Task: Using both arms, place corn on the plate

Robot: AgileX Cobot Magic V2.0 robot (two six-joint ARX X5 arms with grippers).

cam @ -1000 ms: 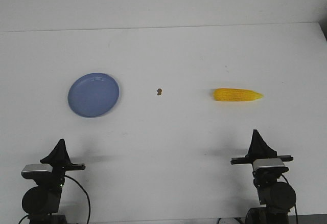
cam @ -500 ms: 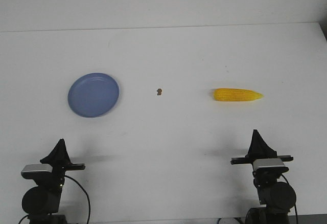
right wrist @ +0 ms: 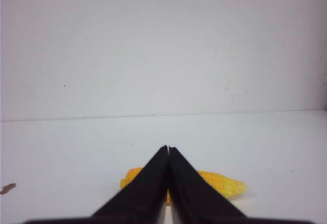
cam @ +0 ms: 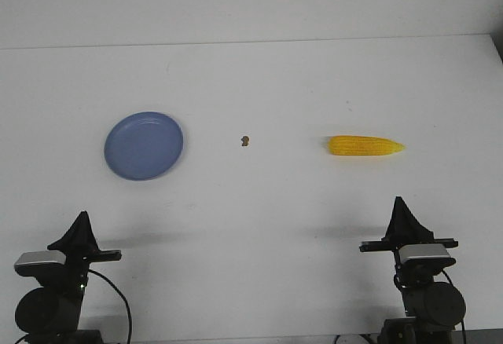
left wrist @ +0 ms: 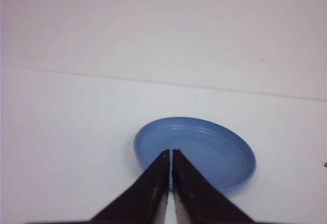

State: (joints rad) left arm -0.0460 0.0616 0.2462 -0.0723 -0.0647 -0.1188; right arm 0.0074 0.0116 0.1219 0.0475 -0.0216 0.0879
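Observation:
A yellow corn cob (cam: 365,146) lies on the white table at the right, its pointed end to the right; the right wrist view shows the corn (right wrist: 225,182) partly behind my fingers. A blue plate (cam: 144,145) rests empty at the left, and the plate (left wrist: 204,150) fills the middle of the left wrist view. My left gripper (cam: 79,222) is shut and empty, well short of the plate, near the table's front edge. My right gripper (cam: 398,205) is shut and empty, in front of the corn and apart from it.
A tiny brown speck (cam: 245,140) lies between plate and corn. The table's back edge (cam: 251,42) meets a white wall. Both arm bases with grey camera modules (cam: 418,254) stand at the front edge.
The left arm has risen a little and shifted slightly to the left in the front view. The right arm has shifted slightly to the right and up. Corn and plate have not moved.

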